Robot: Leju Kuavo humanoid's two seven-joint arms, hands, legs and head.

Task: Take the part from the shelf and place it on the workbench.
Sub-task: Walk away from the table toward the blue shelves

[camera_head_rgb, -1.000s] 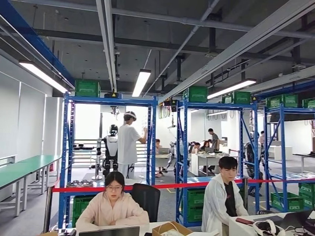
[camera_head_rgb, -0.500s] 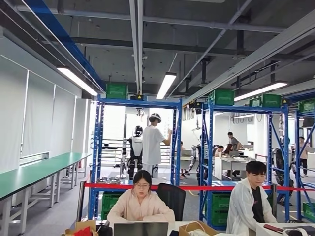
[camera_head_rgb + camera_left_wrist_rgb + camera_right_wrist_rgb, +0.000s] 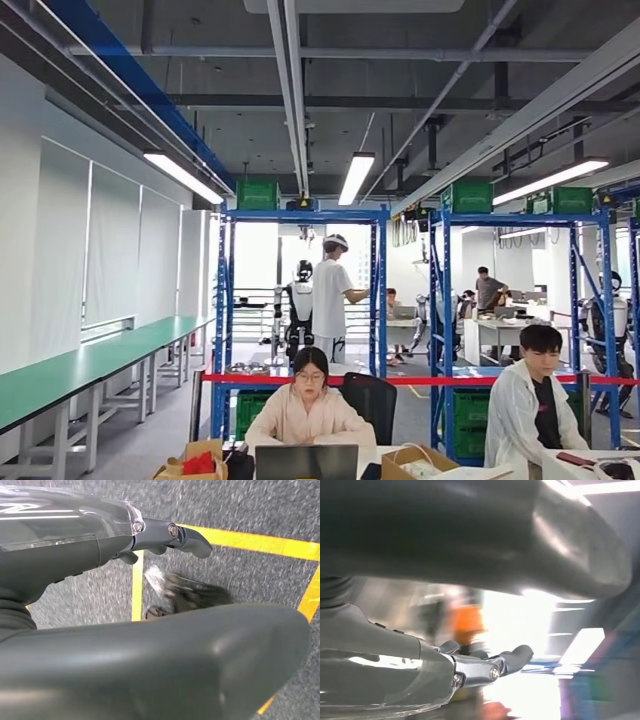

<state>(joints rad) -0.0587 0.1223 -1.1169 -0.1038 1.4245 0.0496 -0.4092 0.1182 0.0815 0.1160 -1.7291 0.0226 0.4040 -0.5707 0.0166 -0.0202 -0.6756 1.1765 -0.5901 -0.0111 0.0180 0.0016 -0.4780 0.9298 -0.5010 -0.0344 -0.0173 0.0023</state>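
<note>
Hanging low over grey carpet crossed by yellow floor tape point(image 3: 260, 543), the left hand point(image 3: 158, 630) is showing its thick thumb and straight dark fingers point(image 3: 177, 535) set apart, with nothing between them. The right hand point(image 3: 482, 605) is doing likewise against a bright, blurred background, its thumb and fingers point(image 3: 508, 661) standing apart and holding nothing.

Nearest in the head view, a cardboard box point(image 3: 189, 464) with something red inside is sitting at the lower edge beside a laptop point(image 3: 306, 462). Behind the laptop a seated person in a pale pink top point(image 3: 309, 412) is facing the camera, and a 2nd seated person in a white coat point(image 3: 532, 410) is sitting to the right. A red barrier tape point(image 3: 423, 380) is running across behind them.

Beyond it, blue shelf racks point(image 3: 302, 300) are standing with green crates point(image 3: 258, 194) on top and more green crates low down. On the middle level of the left rack, dark ring-shaped things are lying point(image 3: 245, 368); whether one is the part I cannot tell. A green-topped workbench point(image 3: 83, 362) is stretching along the left wall.

Farther back, a standing person in a white shirt point(image 3: 332, 298) is working next to another humanoid robot point(image 3: 300, 305), and more people are sitting at desks point(image 3: 490, 325).
</note>
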